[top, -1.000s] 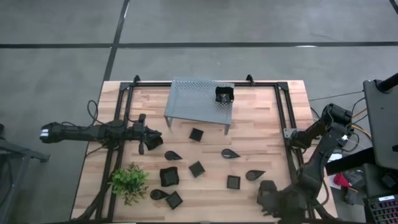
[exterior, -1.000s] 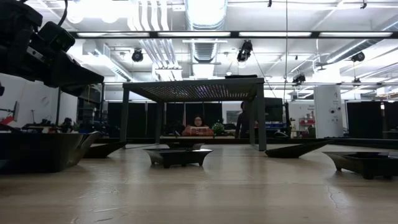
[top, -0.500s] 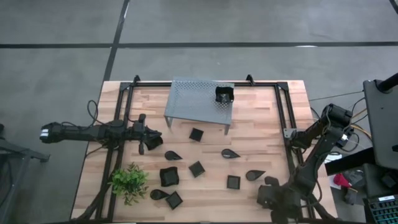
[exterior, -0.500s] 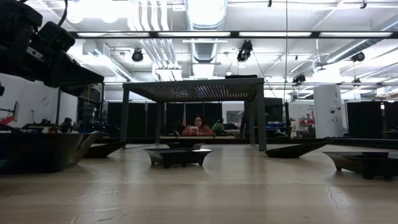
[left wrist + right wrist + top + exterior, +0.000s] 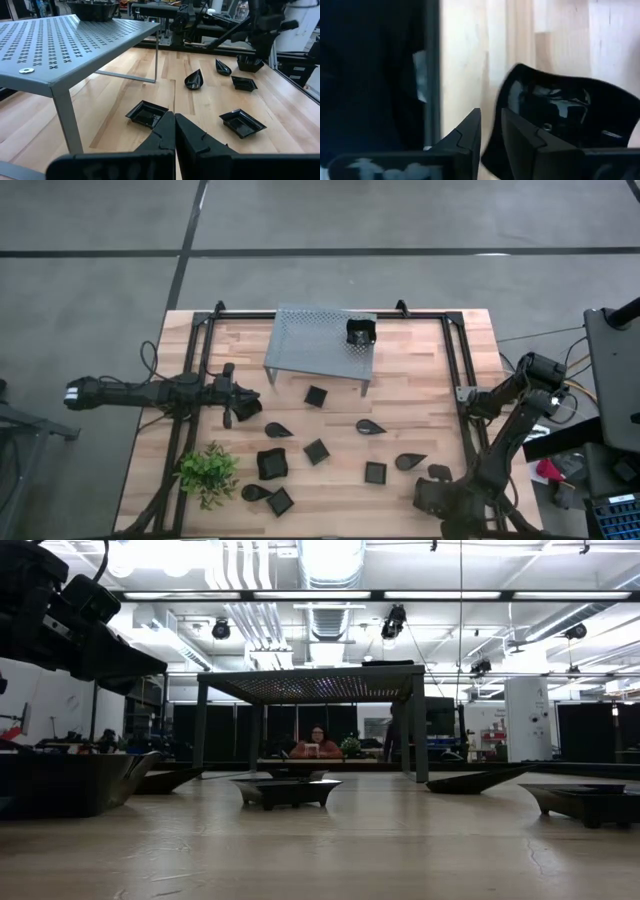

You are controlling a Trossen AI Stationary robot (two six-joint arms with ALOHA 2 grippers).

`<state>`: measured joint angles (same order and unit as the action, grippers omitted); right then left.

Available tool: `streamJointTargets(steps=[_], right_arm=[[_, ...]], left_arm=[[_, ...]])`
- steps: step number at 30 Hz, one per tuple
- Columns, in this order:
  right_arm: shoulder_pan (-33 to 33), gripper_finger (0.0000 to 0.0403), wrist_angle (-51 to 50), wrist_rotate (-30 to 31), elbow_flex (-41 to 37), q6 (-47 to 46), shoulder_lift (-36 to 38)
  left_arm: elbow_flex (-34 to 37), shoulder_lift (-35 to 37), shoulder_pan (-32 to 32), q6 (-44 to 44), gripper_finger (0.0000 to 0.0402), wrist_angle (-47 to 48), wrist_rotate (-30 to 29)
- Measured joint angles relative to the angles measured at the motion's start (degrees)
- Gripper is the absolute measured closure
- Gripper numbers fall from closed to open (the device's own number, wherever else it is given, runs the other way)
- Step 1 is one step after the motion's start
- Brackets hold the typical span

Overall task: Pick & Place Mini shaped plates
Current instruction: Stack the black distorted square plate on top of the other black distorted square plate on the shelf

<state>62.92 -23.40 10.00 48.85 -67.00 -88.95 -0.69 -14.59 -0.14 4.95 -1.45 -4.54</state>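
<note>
Several small black mini plates lie scattered on the wooden table, among them a square one (image 5: 316, 395) and a teardrop one (image 5: 368, 426). Another (image 5: 359, 332) sits on top of the grey perforated rack (image 5: 322, 345). My right gripper (image 5: 436, 480) is low over the table's near right corner, slightly open at a black plate (image 5: 438, 471), which fills much of the right wrist view (image 5: 560, 117). My left gripper (image 5: 250, 404) waits shut at the table's left, level, facing the plates (image 5: 174, 117). My right gripper has the plate's rim (image 5: 501, 102) between its two fingers, one finger inside the hollow (image 5: 520, 137) and one outside (image 5: 467, 132). The fingers come slanting down from above. Whether the plate's underside rests on the table, I cannot tell.
A small green plant (image 5: 208, 472) stands near the near left corner. Black frame rails (image 5: 462, 380) run along the table's sides, one close beside my right gripper (image 5: 432, 75). Bare wood lies between the plates in the table's middle.
My right gripper has sunk toward the table at the near right corner, coming down to the plate, and its wrist has rolled somewhat. The other plates lie where they were.
</note>
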Motion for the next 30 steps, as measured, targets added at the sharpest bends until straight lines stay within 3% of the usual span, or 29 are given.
streamJointTargets(steps=[5,12,16,30], right_arm=[[-0.08,0.0308,-1.46,-1.08,4.86,1.45,-5.53],[-0.05,0.0315,-19.26,-0.82,16.89,3.56,-13.23],[-0.08,0.0321,-21.2,-0.29,21.66,5.7,-16.78],[-0.18,0.0364,-25.7,0.61,26.37,8.12,-20.05]], left_arm=[[0.01,-0.12,-0.02,0.0,0.0401,-0.02,0.04],[0.0,-0.13,0.0,0.0,0.0401,-0.02,0.02],[0.02,-0.13,0.01,-0.01,0.0401,-0.02,0.03],[0.0,-0.13,0.02,0.0,0.0401,-0.02,0.02]])
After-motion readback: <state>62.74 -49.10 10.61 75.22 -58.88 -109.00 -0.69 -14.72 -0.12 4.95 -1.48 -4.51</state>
